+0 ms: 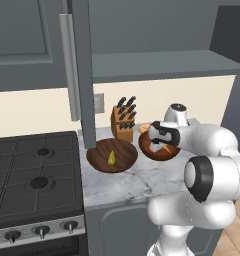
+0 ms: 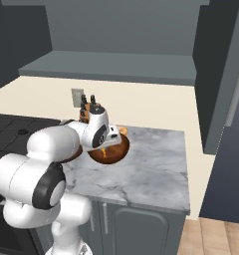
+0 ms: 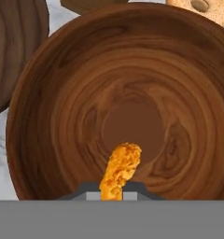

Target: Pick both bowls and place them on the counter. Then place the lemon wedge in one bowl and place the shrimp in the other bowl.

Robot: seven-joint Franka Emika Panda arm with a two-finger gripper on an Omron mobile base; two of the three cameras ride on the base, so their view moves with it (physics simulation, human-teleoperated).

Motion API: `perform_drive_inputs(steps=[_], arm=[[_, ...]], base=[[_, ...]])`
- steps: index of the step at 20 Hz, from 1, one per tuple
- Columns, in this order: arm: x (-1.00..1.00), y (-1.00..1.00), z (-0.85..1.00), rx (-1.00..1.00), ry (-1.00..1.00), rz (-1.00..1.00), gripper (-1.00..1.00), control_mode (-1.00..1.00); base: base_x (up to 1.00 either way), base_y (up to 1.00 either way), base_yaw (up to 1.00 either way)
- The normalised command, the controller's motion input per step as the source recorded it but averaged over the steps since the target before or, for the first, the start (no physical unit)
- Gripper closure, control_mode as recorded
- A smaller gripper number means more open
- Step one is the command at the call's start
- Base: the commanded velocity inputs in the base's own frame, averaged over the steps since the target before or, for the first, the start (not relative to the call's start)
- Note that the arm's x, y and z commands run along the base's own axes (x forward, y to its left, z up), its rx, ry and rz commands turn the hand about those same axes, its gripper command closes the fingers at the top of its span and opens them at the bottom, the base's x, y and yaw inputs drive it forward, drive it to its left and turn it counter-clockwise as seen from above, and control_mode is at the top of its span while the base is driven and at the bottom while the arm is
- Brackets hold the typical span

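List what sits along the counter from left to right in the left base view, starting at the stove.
Stove → wide dark bowl holding the lemon wedge → reddish-brown bowl, partly behind the arm.

In front of me the counter (image 1: 142, 182) is a white and grey marbled slab, set just beside the black gas stove top (image 1: 34, 175). 4 things rest directly on it: the wide dark brown bowl (image 1: 112, 155) nearest the stove, the reddish-brown bowl (image 1: 159, 150) close beside it, a wooden knife block (image 1: 123, 122) upright behind them by the wall, and a pale bagel (image 3: 202, 10) past the reddish-brown bowl's far rim.
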Motion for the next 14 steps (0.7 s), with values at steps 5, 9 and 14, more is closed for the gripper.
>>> perform_drive_inputs(steps=[5, 9, 14], arm=[[0.0, 0.0, -0.15, 0.0, 0.02, -0.02, 1.0, -1.0], [0.01, 0.0, -0.17, 0.0, 0.07, -0.01, 1.0, -1.0], [0.04, 0.0, -0.17, 0.0, 0.08, 0.0, 1.0, -1.0]], base=[[0.0, 0.0, 0.0], [0.0, 0.0, 0.0], [0.0, 0.0, 0.0]])
